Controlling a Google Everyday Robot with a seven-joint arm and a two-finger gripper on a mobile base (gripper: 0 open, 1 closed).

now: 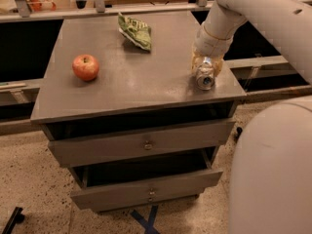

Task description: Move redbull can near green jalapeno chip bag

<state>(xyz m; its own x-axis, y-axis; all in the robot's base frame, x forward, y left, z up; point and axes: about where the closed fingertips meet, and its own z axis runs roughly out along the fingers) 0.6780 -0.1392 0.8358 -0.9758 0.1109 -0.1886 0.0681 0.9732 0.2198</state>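
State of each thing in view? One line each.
can: on its side, front right of tabletop
tool: down at the can
bag: crumpled, lying at back, apart from can
apple: upright, left side
lower drawer: partly pulled out
upper drawer: slightly out, it seems
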